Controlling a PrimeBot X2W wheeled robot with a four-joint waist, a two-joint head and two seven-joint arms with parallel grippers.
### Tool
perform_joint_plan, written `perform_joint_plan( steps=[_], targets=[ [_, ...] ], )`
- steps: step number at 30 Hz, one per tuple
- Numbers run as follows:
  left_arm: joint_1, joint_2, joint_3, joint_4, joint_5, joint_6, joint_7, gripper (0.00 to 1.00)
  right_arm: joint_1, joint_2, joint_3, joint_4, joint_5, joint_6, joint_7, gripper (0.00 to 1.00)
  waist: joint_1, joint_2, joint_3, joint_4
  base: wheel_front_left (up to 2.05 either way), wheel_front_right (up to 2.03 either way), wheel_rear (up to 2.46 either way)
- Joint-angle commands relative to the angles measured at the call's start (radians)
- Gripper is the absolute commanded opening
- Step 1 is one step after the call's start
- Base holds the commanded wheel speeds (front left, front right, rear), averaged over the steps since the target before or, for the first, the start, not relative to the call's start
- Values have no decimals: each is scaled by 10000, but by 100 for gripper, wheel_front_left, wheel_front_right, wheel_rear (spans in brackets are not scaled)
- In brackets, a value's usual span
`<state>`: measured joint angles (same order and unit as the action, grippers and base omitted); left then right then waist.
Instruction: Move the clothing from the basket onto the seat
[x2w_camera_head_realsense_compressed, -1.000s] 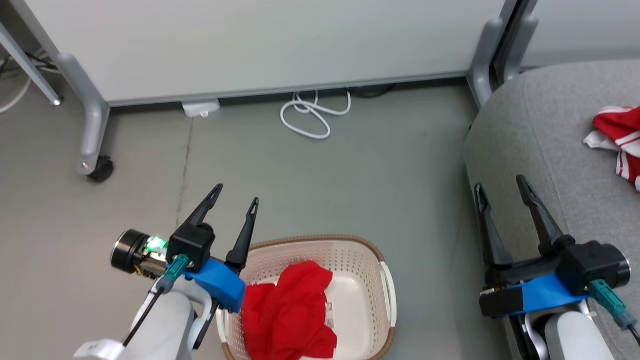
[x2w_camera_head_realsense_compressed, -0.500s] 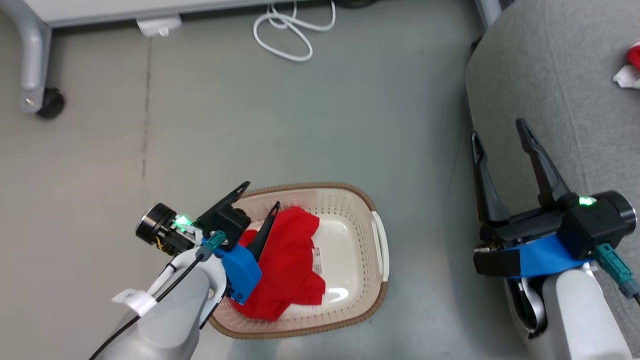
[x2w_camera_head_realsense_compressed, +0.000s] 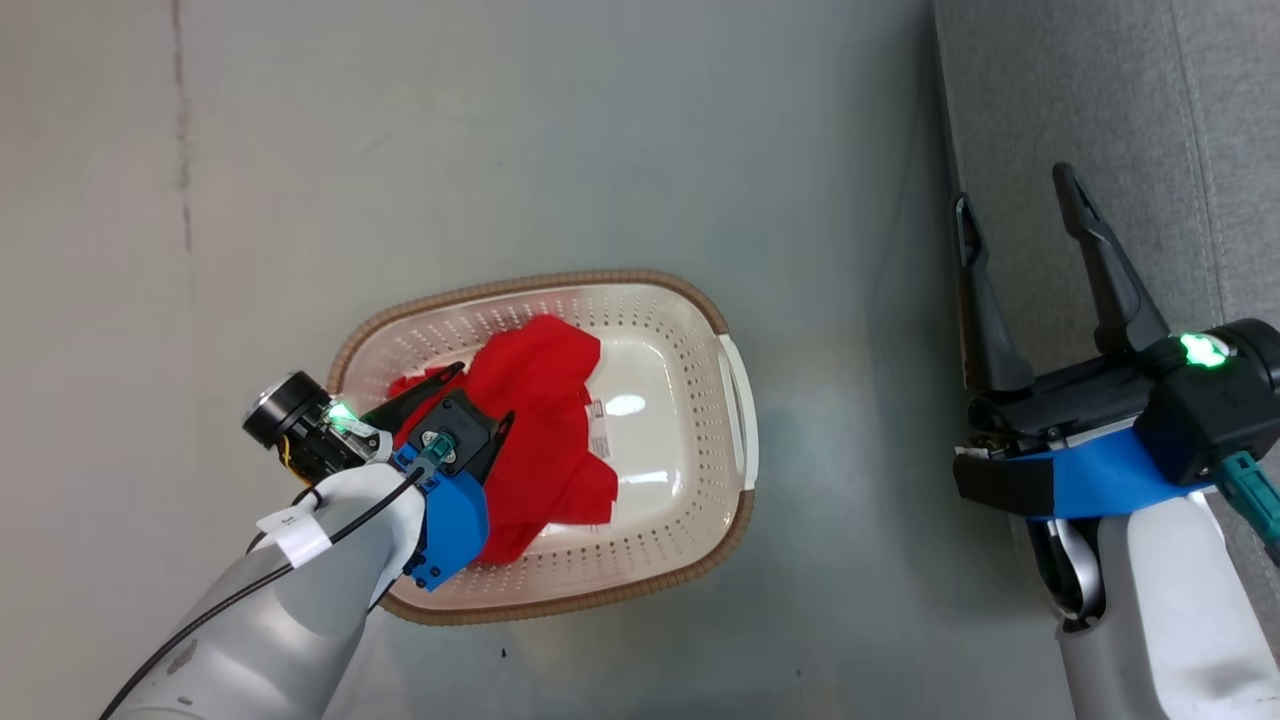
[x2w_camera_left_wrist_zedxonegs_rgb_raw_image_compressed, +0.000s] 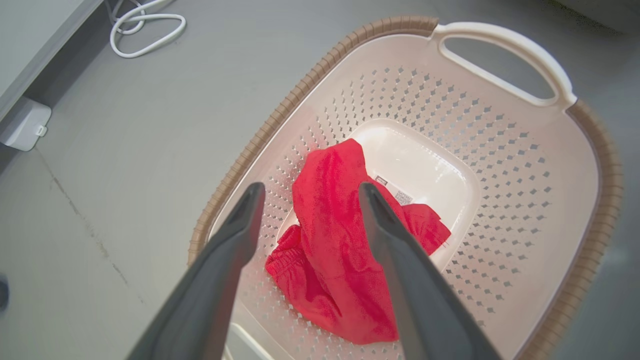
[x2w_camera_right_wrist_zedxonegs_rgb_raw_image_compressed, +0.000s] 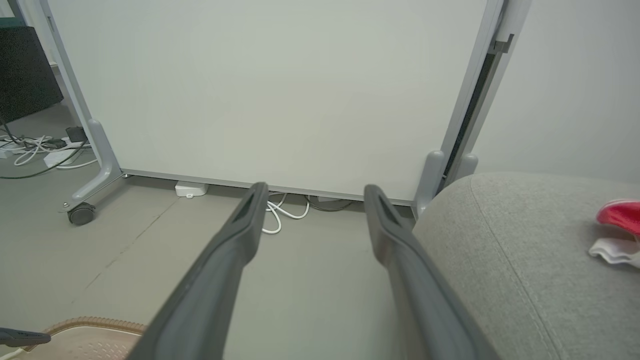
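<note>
The cream perforated basket (x2w_camera_head_realsense_compressed: 640, 282) with a brown rim stands on the floor. A crumpled red piece of clothing (x2w_camera_head_realsense_compressed: 540, 420) lies in its left half. My left gripper (x2w_camera_head_realsense_compressed: 480, 398) is open and reaches down into the basket over that cloth. In the left wrist view its fingers (x2w_camera_left_wrist_zedxonegs_rgb_raw_image_compressed: 310, 187) straddle a raised fold of the red clothing (x2w_camera_left_wrist_zedxonegs_rgb_raw_image_compressed: 330, 240); I cannot tell whether they touch it. My right gripper (x2w_camera_head_realsense_compressed: 1012, 188) is open and empty at the edge of the grey seat (x2w_camera_head_realsense_compressed: 1100, 100). Another red and white garment (x2w_camera_right_wrist_zedxonegs_rgb_raw_image_compressed: 620, 215) lies on the seat (x2w_camera_right_wrist_zedxonegs_rgb_raw_image_compressed: 500, 240).
A small label (x2w_camera_left_wrist_zedxonegs_rgb_raw_image_compressed: 395, 190) lies on the basket floor (x2w_camera_left_wrist_zedxonegs_rgb_raw_image_compressed: 425, 165). A white partition on a wheeled grey frame (x2w_camera_right_wrist_zedxonegs_rgb_raw_image_compressed: 80, 215) stands behind, with a coiled white cable (x2w_camera_right_wrist_zedxonegs_rgb_raw_image_compressed: 280, 215) on the floor at its foot. Grey floor surrounds the basket.
The head camera has tilted down, so the whole picture has shifted. My left gripper has dropped from above the rim into the basket, over the red cloth. The right gripper stays open beside the seat.
</note>
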<state>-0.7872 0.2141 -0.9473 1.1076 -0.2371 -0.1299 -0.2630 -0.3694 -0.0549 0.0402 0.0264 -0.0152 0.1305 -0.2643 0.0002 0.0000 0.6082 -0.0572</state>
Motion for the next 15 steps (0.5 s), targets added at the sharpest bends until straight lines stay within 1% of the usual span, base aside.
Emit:
perform_joint_plan(
  steps=[1, 4, 7, 15],
  targets=[
    [-210, 6, -69, 61, -48, -7, -27, 100, -197, -18, 2, -69, 9, 3, -2, 100, -2, 0, 256, -134, 0, 0, 0],
    [-512, -52, -643, 518, -154, -7, 29, 100, -283, -11, -39, -188, -35, 3, -1, 100, -2, 0, 614, -176, 0, 0, 0],
    [-833, -91, -1136, 982, -278, -7, 406, 100, -400, -3, -69, -331, -98, 3, -2, 100, -2, 0, 1025, -189, 0, 0, 0],
    [-1616, -77, -2415, 1349, -452, -8, 763, 100, -654, 12, -130, -681, -212, 3, -1, 100, -2, 0, 1974, -195, 0, 0, 0]
  ],
)
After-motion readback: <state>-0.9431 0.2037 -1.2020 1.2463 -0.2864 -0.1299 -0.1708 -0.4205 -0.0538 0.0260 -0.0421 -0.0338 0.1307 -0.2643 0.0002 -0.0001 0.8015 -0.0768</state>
